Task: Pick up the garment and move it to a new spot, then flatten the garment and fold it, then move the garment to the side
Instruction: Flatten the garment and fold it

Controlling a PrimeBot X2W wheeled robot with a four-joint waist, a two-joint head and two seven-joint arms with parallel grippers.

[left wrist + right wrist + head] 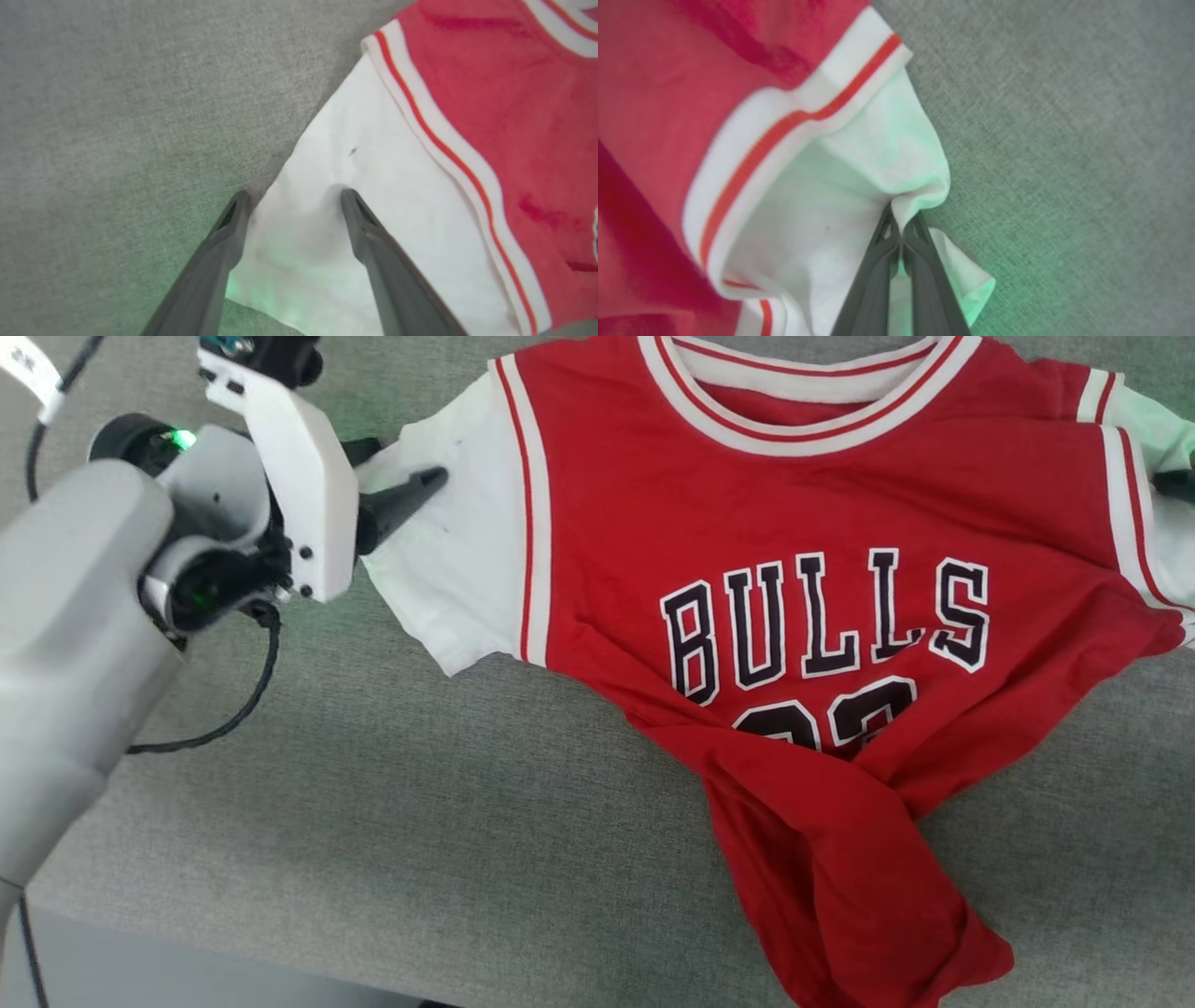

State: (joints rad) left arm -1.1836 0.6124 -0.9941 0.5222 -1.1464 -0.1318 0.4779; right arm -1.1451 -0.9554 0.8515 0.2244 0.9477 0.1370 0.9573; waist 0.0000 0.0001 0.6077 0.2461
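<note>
Two sleeves: your right gripper (901, 228) pinches one white sleeve (840, 196) of the red soft-fabric T-shirt (794, 504). Your left gripper (293, 198) gapes, the other sleeve's edge between its jaws.

The red shirt (840, 495) read "BULLS" across its chest in black letters edged with white. Beneath it sat a two-digit number in the same style, its lower half folded under, so I couldn't make it out for sure.

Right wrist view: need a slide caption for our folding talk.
Right arm's fingers pinched shut on the T-shirt's white sleeve over a grey fabric surface.
</note>
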